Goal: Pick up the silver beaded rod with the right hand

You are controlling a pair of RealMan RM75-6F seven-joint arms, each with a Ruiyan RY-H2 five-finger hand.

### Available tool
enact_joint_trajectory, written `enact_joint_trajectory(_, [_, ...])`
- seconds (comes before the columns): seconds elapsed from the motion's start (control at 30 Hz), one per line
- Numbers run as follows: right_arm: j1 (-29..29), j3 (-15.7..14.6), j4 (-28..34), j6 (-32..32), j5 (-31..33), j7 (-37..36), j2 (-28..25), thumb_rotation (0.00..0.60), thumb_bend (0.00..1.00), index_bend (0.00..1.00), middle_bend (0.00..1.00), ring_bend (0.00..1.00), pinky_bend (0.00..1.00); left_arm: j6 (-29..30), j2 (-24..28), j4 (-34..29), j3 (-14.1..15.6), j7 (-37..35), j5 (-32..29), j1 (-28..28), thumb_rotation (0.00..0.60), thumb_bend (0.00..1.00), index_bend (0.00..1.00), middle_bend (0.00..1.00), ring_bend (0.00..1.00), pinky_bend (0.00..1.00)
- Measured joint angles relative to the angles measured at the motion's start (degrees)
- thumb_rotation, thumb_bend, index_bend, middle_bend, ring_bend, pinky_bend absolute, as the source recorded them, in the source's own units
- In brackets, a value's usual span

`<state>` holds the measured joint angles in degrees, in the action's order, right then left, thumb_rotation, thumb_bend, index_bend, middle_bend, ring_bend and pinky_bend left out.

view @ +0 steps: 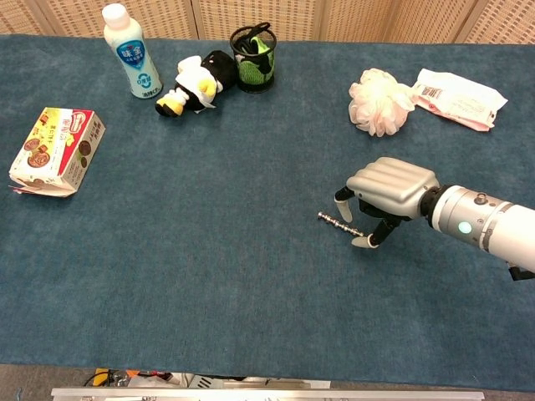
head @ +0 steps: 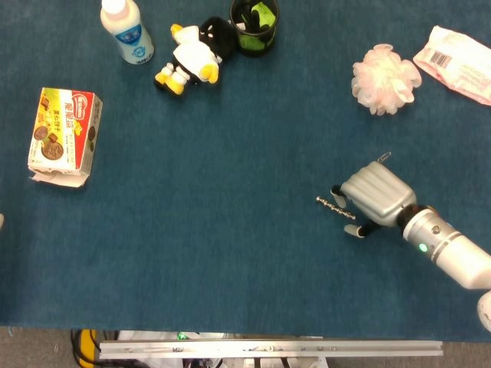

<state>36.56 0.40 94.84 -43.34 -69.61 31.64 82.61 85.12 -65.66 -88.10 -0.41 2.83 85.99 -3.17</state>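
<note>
The silver beaded rod (head: 331,204) (view: 333,222) lies flat on the blue cloth, right of centre. My right hand (head: 374,195) (view: 389,190) hangs palm down over the rod's right end. Its fingers are apart, with one fingertip (view: 341,200) behind the rod and another fingertip (view: 362,241) in front of it. The rod's right end shows between the fingertips, and I see no grip on it. My left hand is out of both views.
A pink bath puff (head: 385,79) and a white packet (head: 458,63) lie at the back right. At the back left are a plush penguin (head: 194,56), a black mesh cup (head: 255,26) and a bottle (head: 127,32). A snack box (head: 64,130) lies at the left.
</note>
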Motion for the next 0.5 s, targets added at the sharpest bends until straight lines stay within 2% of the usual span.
enact_joint_trajectory(0.5, [0.83, -1.24, -4.14, -2.77, 2.23, 1.54, 3.22, 0.6, 0.2, 0.52, 0.97, 1.0, 1.0, -0.48, -0.14, 0.96, 0.08, -1.08, -0.12, 0.02, 0.6, 0.21, 0.0, 0.02, 0.02, 0.01])
